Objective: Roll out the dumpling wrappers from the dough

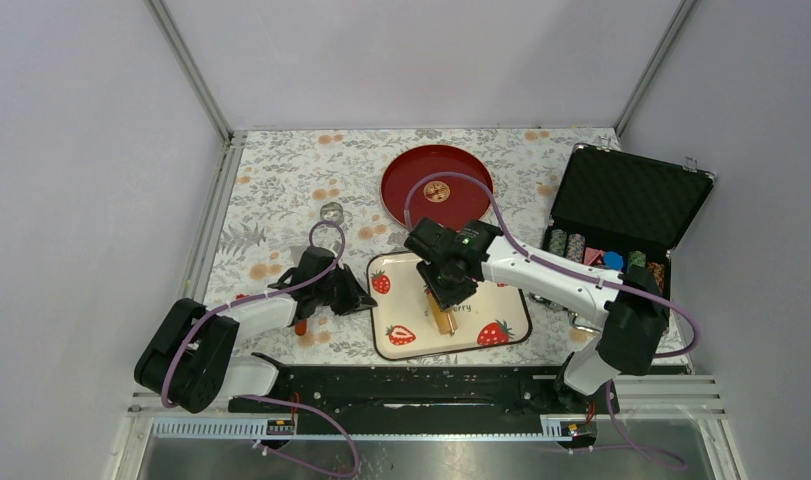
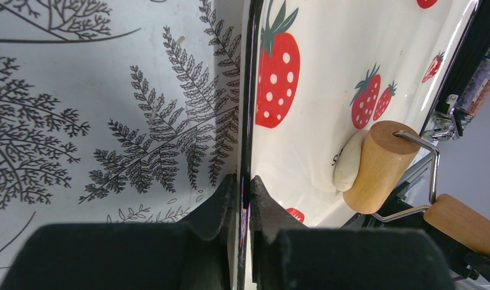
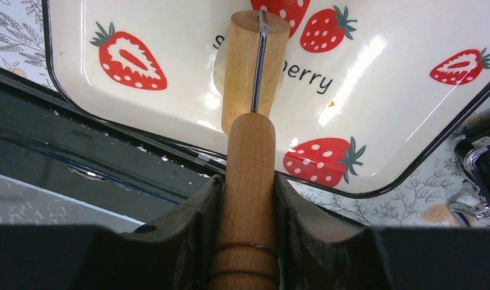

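Floral-print cloth is covering the counter [image 1: 281, 180], with pale panels walling it in.

Item 1: strawberry tray [image 1: 406, 300], cream, sitting near the front edge between the arms. It is holding the dough [image 2: 350, 162], a small off-white lump lying against the drum of the wooden roller [image 2: 380, 166], the two touching.

Item 2: right arm [image 1: 551, 272], reaching over the tray, the right jaws clamping the roller's wooden handle from both sides.

Item 3: left arm [image 1: 251, 312], the left jaws pinching together on the tray's dark left rim.

Item 4: red plate [image 1: 411, 190], lying behind the tray and showing a gold centre emblem.

Item 5: black case [image 1: 631, 190], standing open at the right and carrying rows of poker chips [image 1: 581, 247] in its lower half.

Item 6: small clear glass [image 1: 331, 212], lying on the cloth left of the plate.
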Controlling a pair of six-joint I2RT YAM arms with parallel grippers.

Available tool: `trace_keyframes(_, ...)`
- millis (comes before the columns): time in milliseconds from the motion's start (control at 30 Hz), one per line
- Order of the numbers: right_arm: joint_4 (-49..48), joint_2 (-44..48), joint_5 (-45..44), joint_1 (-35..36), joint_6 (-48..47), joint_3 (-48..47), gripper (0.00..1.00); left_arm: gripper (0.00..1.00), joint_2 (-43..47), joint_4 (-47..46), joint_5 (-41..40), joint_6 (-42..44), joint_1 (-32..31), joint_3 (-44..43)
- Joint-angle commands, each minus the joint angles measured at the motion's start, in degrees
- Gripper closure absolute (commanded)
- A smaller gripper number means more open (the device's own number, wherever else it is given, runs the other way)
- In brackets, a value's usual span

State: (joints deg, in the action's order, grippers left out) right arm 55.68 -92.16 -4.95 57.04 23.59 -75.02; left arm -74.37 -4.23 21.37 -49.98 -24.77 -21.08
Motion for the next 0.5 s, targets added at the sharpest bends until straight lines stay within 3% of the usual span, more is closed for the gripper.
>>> trace_keyframes(0,-14.96,-14.28,17.39,1.59,4.36,8.43,1.0,1.0,0.28,-3.01,0.9,-0.93,0.25,0.16)
trace_keyframes(467,-14.95,-16.55,19.23,1.47,4.01,7.44,1.0,1.0,0.14,-3.29,1.16,-0.99,0.43,0.25)
